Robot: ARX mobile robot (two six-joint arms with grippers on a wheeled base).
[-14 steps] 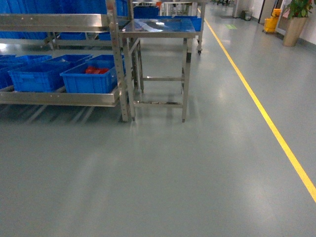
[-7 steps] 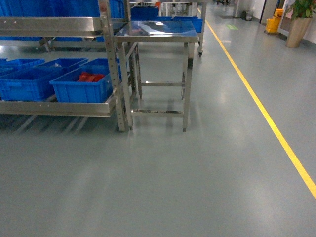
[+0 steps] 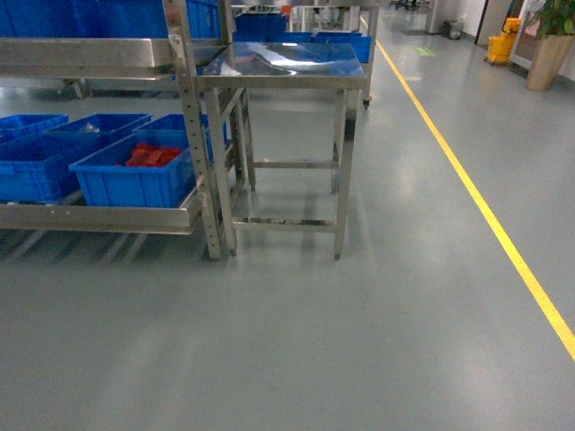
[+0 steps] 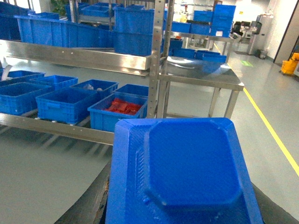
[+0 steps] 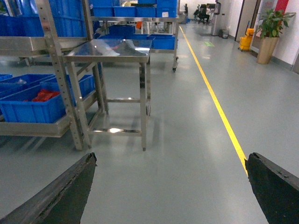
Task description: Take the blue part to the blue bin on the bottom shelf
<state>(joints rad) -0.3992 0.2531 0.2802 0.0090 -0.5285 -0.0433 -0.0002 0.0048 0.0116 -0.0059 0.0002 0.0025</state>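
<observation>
A large blue part (image 4: 187, 172) with a raised octagonal face fills the lower left wrist view, and my left gripper (image 4: 182, 183) is shut on it, dark fingers (image 4: 93, 205) showing at either side. The bottom shelf (image 3: 99, 218) is a low steel rack level on the left and carries several blue bins. The nearest blue bin (image 3: 126, 180) holds red pieces, and another bin (image 3: 36, 171) sits beside it. My right gripper (image 5: 170, 157) is open over bare floor with nothing between its fingers. Neither gripper shows in the head view.
A steel table (image 3: 278, 63) stands against the rack's right post (image 3: 193, 135). A yellow floor line (image 3: 485, 206) runs along the right. An upper shelf (image 4: 79, 58) carries more blue bins. A potted plant (image 3: 548, 54) stands far right.
In the head view the rack and steel table have come nearer and sit lower in the frame, and the rack has slid left.
</observation>
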